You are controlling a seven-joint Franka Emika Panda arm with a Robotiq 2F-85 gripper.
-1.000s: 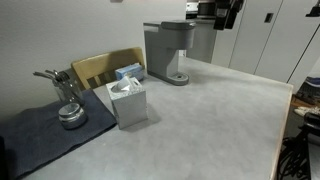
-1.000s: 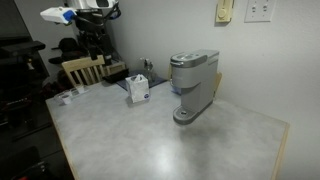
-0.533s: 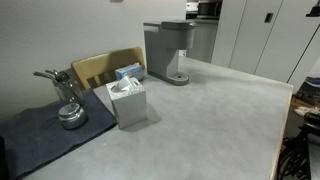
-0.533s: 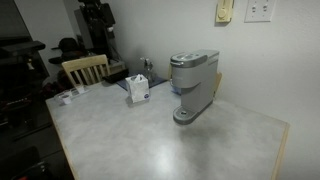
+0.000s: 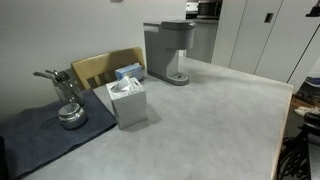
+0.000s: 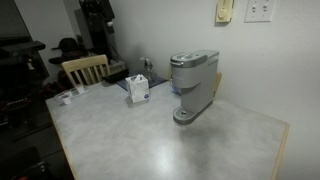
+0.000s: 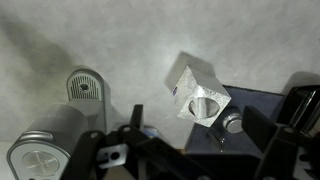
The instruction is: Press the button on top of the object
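The grey coffee machine [image 5: 165,50] stands at the back of the table, also seen in an exterior view [image 6: 193,85]. The wrist view looks down on it from high above: its head with a round button [image 7: 40,158] sits at the bottom left, and its drip base [image 7: 85,87] is above that. My gripper [image 7: 200,125] is open and empty, far above the table. Its dark fingers [image 7: 138,116] frame the tissue box, to the right of the machine. The gripper shows in only one exterior view.
A grey tissue box [image 5: 127,100] [image 6: 138,88] [image 7: 200,92] stands by a wooden chair [image 5: 105,68] [image 6: 85,68]. A shiny metal pot [image 5: 70,112] [image 7: 232,122] sits on a dark cloth [image 5: 40,135]. The table edge [image 5: 285,110] is nearby.
A second ago the gripper showed at the top of both exterior views. It has since moved up out of frame in one of them. The table items have not moved.
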